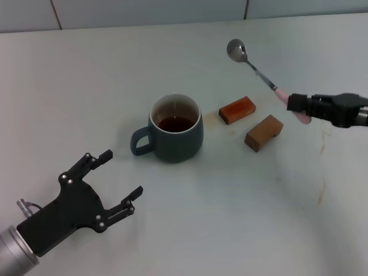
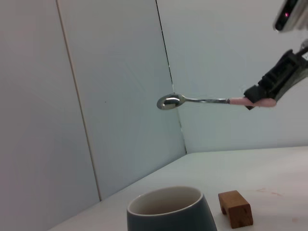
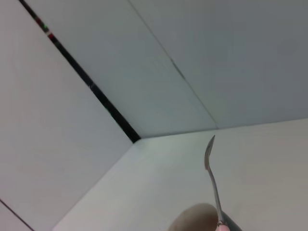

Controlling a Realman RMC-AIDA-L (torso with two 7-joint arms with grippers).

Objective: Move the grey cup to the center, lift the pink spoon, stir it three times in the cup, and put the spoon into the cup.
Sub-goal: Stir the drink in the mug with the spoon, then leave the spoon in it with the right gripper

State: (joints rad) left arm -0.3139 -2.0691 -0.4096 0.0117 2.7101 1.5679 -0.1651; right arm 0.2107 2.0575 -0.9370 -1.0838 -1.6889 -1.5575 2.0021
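Note:
The grey cup (image 1: 176, 129), with dark liquid inside and its handle toward my left arm, stands in the middle of the table. It also shows in the left wrist view (image 2: 169, 211). My right gripper (image 1: 298, 106) is shut on the pink handle of the pink spoon (image 1: 252, 67) and holds it in the air, to the right of the cup and farther back. The spoon's silver bowl points away and to the left. The spoon shows in the left wrist view (image 2: 202, 101) and the right wrist view (image 3: 212, 182). My left gripper (image 1: 122, 176) is open and empty, near the front left, short of the cup.
Two brown wooden blocks (image 1: 237, 110) (image 1: 264, 133) lie on the table to the right of the cup, under the held spoon's side. One block shows in the left wrist view (image 2: 235, 208). A tiled wall runs along the table's far edge.

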